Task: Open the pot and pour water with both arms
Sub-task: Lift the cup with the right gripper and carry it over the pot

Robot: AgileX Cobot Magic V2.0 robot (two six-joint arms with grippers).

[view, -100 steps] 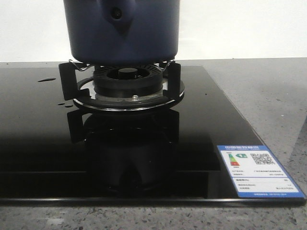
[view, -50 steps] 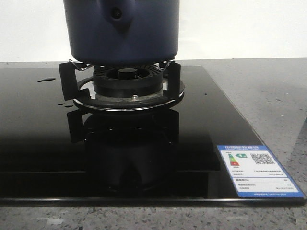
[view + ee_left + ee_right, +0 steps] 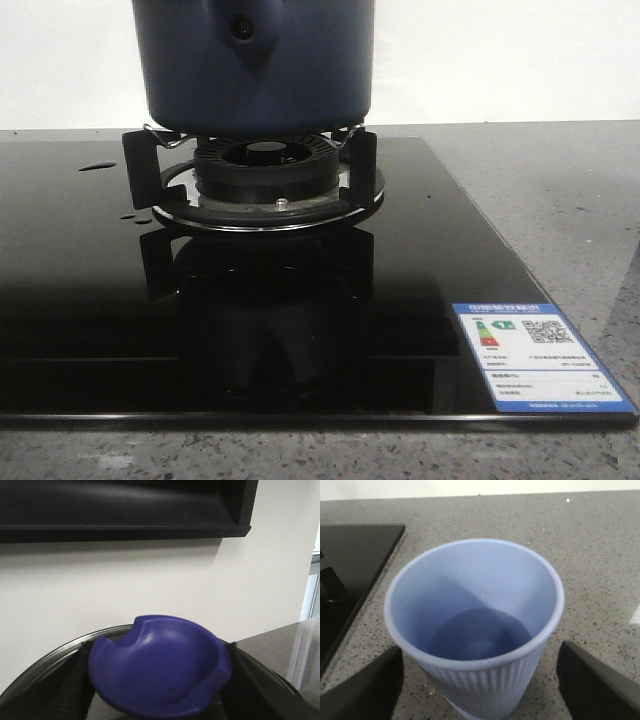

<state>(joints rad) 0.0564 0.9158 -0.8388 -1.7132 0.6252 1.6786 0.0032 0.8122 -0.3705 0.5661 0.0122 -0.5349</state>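
Observation:
The dark navy pot [image 3: 255, 65] stands on the gas burner [image 3: 265, 170]; its handle bracket with the round hole faces the front camera, and its top is cut off by the frame. Neither gripper shows in the front view. In the left wrist view my left gripper [image 3: 157, 682] is shut on the lid's blue knob [image 3: 160, 665], and the lid's metal rim [image 3: 55, 655] curves behind it. In the right wrist view my right gripper [image 3: 480, 682] is open around a pale blue ribbed cup [image 3: 475, 630] with a gap on each side. The cup stands on the counter and holds a little water.
A black glass hob [image 3: 80, 300] carries the burner, with pan-support prongs [image 3: 140, 165], a few water drops [image 3: 97, 166] and an energy label [image 3: 535, 355] at its front right. Grey speckled counter [image 3: 600, 555] lies to the right. A black hood [image 3: 120, 510] hangs on the white wall.

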